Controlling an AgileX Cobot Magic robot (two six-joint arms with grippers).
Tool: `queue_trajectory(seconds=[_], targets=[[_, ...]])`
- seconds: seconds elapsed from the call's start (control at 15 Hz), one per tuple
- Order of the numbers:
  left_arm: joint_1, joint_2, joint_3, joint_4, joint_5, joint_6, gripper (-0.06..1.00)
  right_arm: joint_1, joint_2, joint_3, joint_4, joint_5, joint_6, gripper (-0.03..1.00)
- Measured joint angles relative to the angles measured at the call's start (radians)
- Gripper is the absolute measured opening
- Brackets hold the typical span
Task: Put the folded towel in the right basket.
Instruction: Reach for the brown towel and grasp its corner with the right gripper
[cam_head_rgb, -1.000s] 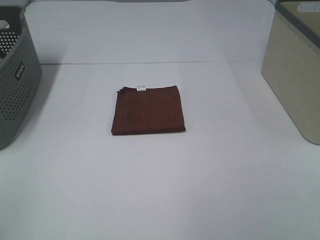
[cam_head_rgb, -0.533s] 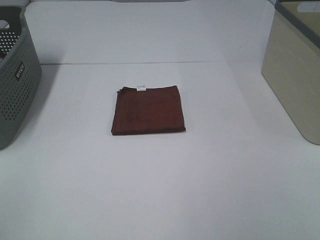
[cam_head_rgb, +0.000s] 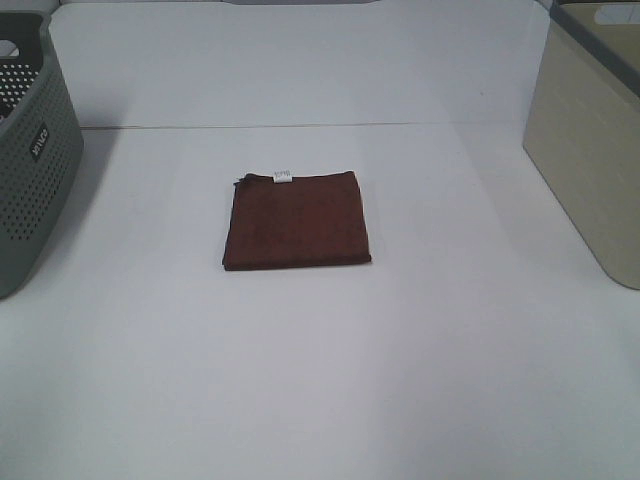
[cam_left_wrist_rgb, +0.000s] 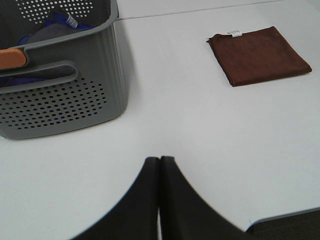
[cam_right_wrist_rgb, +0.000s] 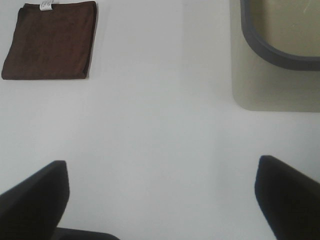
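Note:
The folded towel (cam_head_rgb: 296, 220) is a flat dark reddish-brown square with a small white tag on its far edge, lying in the middle of the white table (cam_head_rgb: 300, 380). It also shows in the left wrist view (cam_left_wrist_rgb: 258, 55) and the right wrist view (cam_right_wrist_rgb: 50, 40). The right basket (cam_head_rgb: 590, 140) is a beige solid-walled bin with a dark grey rim at the table's right edge; the right wrist view (cam_right_wrist_rgb: 272, 80) shows its corner. My left gripper (cam_left_wrist_rgb: 160, 162) is shut and empty, well away from the towel. My right gripper (cam_right_wrist_rgb: 161, 175) is open and empty above bare table. Neither arm shows in the exterior view.
A grey perforated basket (cam_head_rgb: 30, 160) with a small label stands at the table's left edge; the left wrist view (cam_left_wrist_rgb: 55, 75) shows blue cloth and an orange item inside it. The table's front edge shows in the left wrist view (cam_left_wrist_rgb: 285, 216).

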Motion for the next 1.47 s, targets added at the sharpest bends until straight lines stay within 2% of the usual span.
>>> queue_trajectory(seconds=[0.33, 0.53, 0.6, 0.8, 1.13, 1.27, 1.47], targets=[[0.0, 0.0, 0.0, 0.0, 0.0, 0.0, 0.0, 0.017, 0.328, -0.248, 0.096, 0.034, -0.043, 0.96], [0.0, 0.0, 0.0, 0.0, 0.0, 0.0, 0.0, 0.151, 0.48, -0.348, 0.073, 0.032, -0.053, 0.96], [0.0, 0.0, 0.0, 0.0, 0.0, 0.0, 0.0, 0.17, 0.506, -0.359, 0.073, 0.026, -0.053, 0.96], [0.0, 0.0, 0.0, 0.0, 0.0, 0.0, 0.0, 0.3, 0.707, -0.377, 0.08, -0.083, -0.053, 0.96], [0.0, 0.0, 0.0, 0.0, 0.0, 0.0, 0.0, 0.311, 0.935, -0.377, 0.201, -0.19, -0.078, 0.95], [0.0, 0.0, 0.0, 0.0, 0.0, 0.0, 0.0, 0.312, 1.001, -0.401, 0.22, -0.226, -0.093, 0.95], [0.0, 0.0, 0.0, 0.0, 0.0, 0.0, 0.0, 0.312, 1.124, -0.513, 0.234, -0.208, -0.114, 0.95]])
